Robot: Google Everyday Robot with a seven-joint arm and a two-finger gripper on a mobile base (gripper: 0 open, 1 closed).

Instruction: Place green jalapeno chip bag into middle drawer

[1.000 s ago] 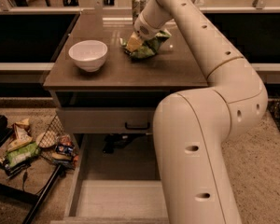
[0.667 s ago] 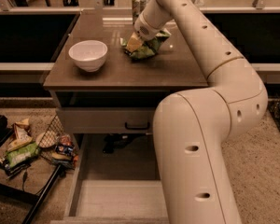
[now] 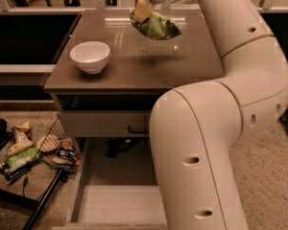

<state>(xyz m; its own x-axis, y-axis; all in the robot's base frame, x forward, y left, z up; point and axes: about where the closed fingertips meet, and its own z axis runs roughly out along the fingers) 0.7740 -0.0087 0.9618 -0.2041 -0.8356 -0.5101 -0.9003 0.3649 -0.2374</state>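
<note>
The green jalapeno chip bag (image 3: 157,27) hangs in the air above the back of the brown tabletop (image 3: 134,66), casting a shadow below it. My gripper (image 3: 145,7) is at the top of the camera view, shut on the bag's upper edge. The middle drawer (image 3: 113,204) is pulled open at the bottom, showing its pale plank floor and low left wall. My arm (image 3: 206,143) hides its right part.
A white bowl (image 3: 90,55) stands on the table's left side. A closed grey drawer front with a black handle (image 3: 105,124) sits above the open drawer. Multicoloured wrappers and a wire basket (image 3: 38,150) lie on the floor at left.
The bag has risen off the tabletop with my gripper and now hangs clear of it. The bowl and drawer have not moved.
</note>
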